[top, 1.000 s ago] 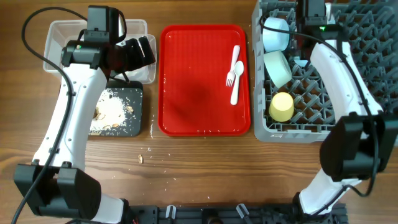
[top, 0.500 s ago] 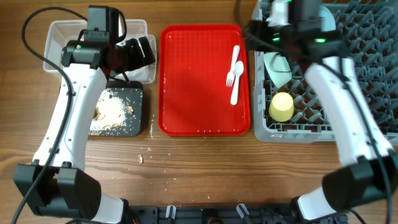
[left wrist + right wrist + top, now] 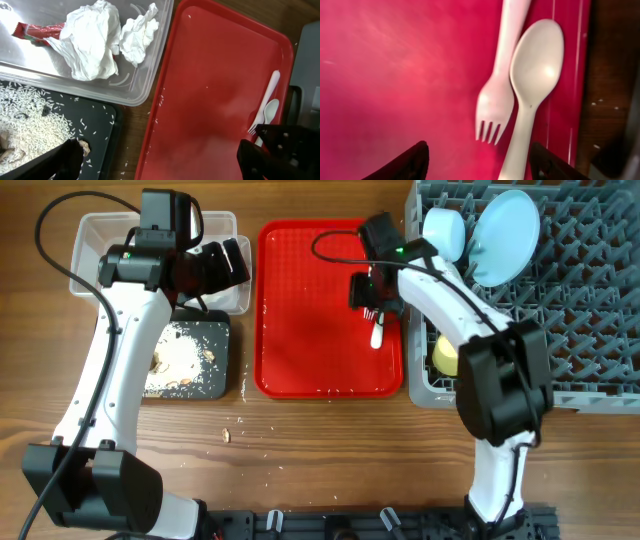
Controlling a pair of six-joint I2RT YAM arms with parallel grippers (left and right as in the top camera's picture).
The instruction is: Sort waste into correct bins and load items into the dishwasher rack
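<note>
Now the right hand (image 3: 479, 162) is hovering, spread partly open, over the white fork (image 3: 494, 102) and spoon (image 3: 536, 67) lying side by side on the red tray (image 3: 310, 330) near the far edge of the desk (image 3: 330, 450); the left hand (image 3: 160, 162) is hanging spread open too

Left arm (image 3: 115, 360): goes up from its base at 7 o'clock in the overhead view to 11 o'clock, bent at the wrist.
Left gripper (image 3: 228, 264): points toward 3 o'clock, jaws wide apart, empty.
Right arm (image 3: 445, 295): reaches from 5 o'clock to 12 o'clock, forearm leaning toward 10 o'clock.
Right gripper (image 3: 372, 292): faces down, fingers (image 3: 415, 159) spread, empty.
</note>
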